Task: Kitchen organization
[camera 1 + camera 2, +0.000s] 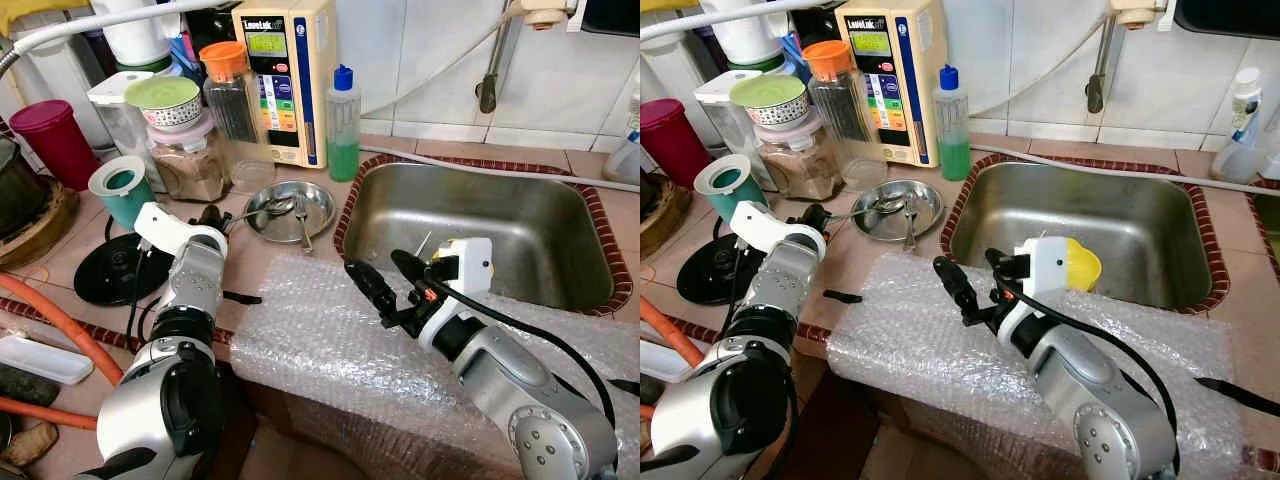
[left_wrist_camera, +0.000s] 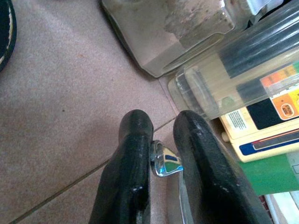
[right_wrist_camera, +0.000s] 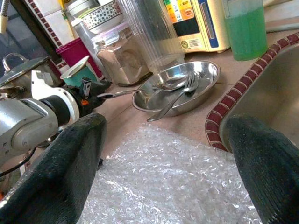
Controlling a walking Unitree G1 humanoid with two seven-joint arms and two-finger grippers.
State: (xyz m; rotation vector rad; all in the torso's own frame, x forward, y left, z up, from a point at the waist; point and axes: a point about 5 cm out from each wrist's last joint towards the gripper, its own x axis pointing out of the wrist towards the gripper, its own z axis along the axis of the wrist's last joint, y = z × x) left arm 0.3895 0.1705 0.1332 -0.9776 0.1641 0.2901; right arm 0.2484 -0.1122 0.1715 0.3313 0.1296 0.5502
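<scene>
Black fingers of your left gripper (image 2: 161, 158) pinch the shiny steel handle tip of a spoon (image 1: 262, 211), whose long axis runs from the gripper across to its bowl resting in the round, shallow steel dish (image 1: 322, 203) beside a fork (image 1: 303, 222). Your right gripper (image 1: 385, 275) hangs spread wide over crinkled bubble wrap (image 1: 310, 340) beside the rectangular steel sink (image 1: 560, 260).

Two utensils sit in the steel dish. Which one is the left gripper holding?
The spoon: its handle runs out over the dish rim into the left gripper, shut on its end. The fork lies free in the dish.
</scene>
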